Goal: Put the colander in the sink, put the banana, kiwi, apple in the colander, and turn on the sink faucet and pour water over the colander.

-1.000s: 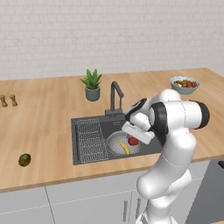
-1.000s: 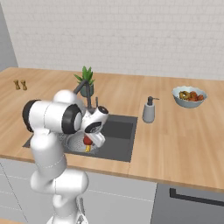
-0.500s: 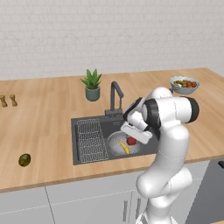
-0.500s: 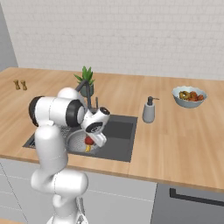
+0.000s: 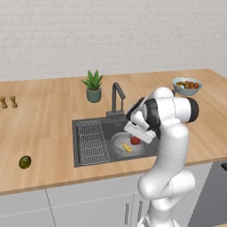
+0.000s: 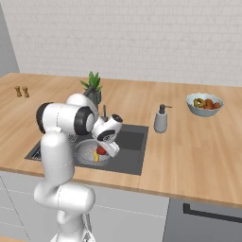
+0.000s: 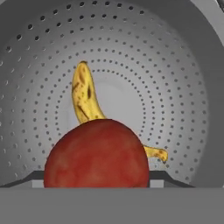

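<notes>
Fingers grasp the apple directly above the colander, where the banana lies.

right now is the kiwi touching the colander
Apart. The left base view shows the kiwi lying on the counter left of the sink, far from the colander.

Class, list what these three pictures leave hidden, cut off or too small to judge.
- Jaws: open or shut cannot be told; the apple partly covers them in the hand view.
- Banana: its middle is behind the apple in the hand view.
- Sink: its left part is behind the arm in the right base view.
- Kiwi: too small for surface detail, left base view.
</notes>
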You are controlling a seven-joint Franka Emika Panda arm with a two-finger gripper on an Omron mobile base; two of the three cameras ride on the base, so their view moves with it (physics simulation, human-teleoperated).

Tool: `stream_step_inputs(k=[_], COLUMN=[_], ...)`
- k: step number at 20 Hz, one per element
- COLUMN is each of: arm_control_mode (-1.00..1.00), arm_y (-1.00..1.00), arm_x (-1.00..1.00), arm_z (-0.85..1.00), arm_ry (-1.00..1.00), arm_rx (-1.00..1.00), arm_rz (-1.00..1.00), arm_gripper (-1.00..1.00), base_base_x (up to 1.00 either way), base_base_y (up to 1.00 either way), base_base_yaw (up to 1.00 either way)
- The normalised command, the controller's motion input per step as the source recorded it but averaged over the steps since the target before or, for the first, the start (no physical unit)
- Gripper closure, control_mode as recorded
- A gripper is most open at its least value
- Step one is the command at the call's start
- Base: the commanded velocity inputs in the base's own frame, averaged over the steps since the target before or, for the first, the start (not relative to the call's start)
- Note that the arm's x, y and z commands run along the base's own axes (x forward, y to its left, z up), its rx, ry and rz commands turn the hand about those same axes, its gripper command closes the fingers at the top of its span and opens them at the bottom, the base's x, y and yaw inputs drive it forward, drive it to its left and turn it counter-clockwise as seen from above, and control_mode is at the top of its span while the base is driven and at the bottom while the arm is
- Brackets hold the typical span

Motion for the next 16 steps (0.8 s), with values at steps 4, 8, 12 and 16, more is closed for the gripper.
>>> stream_step_inputs(k=[4, 8, 12, 16], arm_control_mode=[-1.00, -1.00, -1.00, -1.00], arm_y=[0.28, 0.32, 0.18, 0.08], arm_x=[-0.04, -0.11, -0.18, -0.29], arm_z=[-0.12, -0.10, -0.04, 0.00], arm_ry=[0.00, 0.00, 0.00, 0.00], arm_rx=[0.00, 0.00, 0.00, 0.00], arm_rz=[0.00, 0.00, 0.00, 0.00], arm_gripper=[1.00, -1.00, -1.00, -1.00], base_base_x=[0.00, 0.00, 0.00, 0.00], base_base_y=[0.00, 0.00, 0.00, 0.00], base_base_yaw=[0.00, 0.00, 0.00, 0.00])
